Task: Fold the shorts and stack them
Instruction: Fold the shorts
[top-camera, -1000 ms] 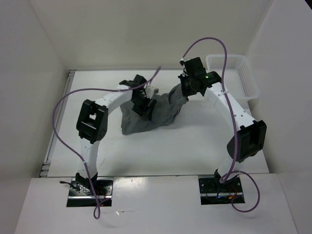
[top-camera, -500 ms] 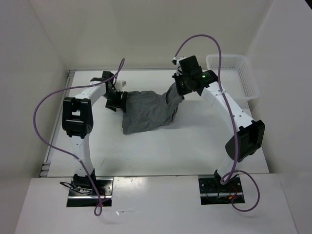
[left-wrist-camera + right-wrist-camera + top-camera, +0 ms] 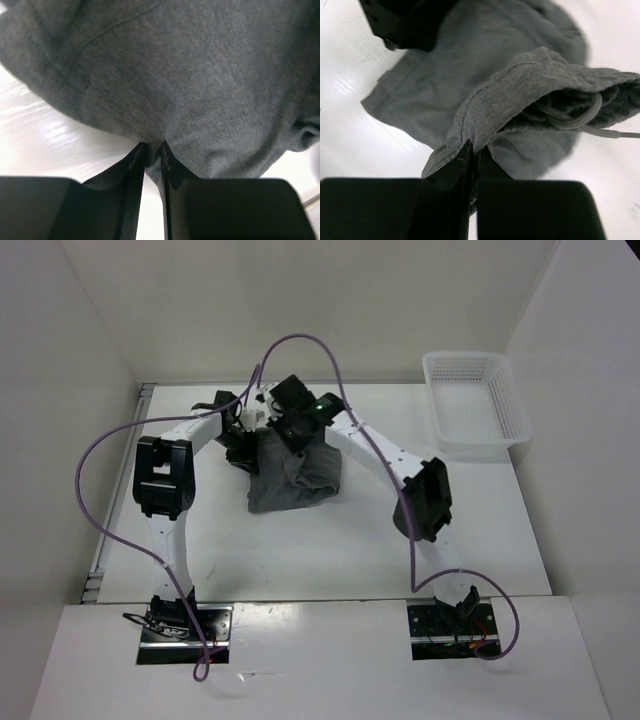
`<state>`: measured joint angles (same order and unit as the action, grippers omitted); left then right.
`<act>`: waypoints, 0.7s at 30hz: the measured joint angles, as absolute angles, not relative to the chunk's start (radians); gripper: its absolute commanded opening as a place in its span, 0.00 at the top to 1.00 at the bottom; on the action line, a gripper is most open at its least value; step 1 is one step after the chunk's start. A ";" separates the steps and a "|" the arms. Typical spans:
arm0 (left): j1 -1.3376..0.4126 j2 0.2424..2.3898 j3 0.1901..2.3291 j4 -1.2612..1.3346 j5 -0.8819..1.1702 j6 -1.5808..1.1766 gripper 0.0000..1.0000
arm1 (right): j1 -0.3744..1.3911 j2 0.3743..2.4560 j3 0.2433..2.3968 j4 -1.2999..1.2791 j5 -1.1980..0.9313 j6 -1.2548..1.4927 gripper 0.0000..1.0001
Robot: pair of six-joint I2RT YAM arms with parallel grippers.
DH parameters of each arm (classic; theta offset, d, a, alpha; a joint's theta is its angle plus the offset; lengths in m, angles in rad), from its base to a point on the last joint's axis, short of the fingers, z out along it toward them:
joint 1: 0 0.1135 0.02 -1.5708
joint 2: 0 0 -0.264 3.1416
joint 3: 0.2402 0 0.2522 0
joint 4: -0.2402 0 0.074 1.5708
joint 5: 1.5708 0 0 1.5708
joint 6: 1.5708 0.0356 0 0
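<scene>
Right end effector (image 3: 472,152) pinching a stitched edge of the shorts (image 3: 445,85).
The two dark fingers (image 3: 447,175) rise from 6 o'clock and meet with almost no gap, a fold of grey cloth caught between their tips. From the pinch the fold runs toward 3 o'clock, where the bunched cloth opens and a cord (image 3: 570,120) loops inside it, one end trailing off the frame edge. The rest of the shorts lies flat on the white surface (image 3: 350,125) toward 10 o'clock. A black robot part (image 3: 405,22) sits over the cloth at 11 o'clock.
</scene>
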<state>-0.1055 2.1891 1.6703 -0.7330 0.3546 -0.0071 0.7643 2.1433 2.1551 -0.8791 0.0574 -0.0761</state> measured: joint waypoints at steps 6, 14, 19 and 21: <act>-0.097 2.196 1.672 -0.733 0.390 -0.010 0.70 | 0.830 2.352 2.285 -0.884 0.022 -0.064 0.99; -0.067 2.196 1.686 -0.741 0.424 -0.032 0.38 | 0.878 2.415 2.408 -0.875 -0.086 0.012 0.40; 0.011 2.191 1.704 -0.737 0.362 -0.030 0.34 | 0.933 2.374 2.437 -0.851 -0.156 0.050 0.35; 0.036 2.177 1.704 -0.734 0.301 -0.027 0.32 | 0.951 2.297 2.365 -0.817 -0.151 0.075 0.28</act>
<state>0.0360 2.1773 1.7042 -0.7341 0.3008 -0.0269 0.9508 2.2971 2.3650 -0.8165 -0.1509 0.0750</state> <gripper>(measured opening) 0.658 0.681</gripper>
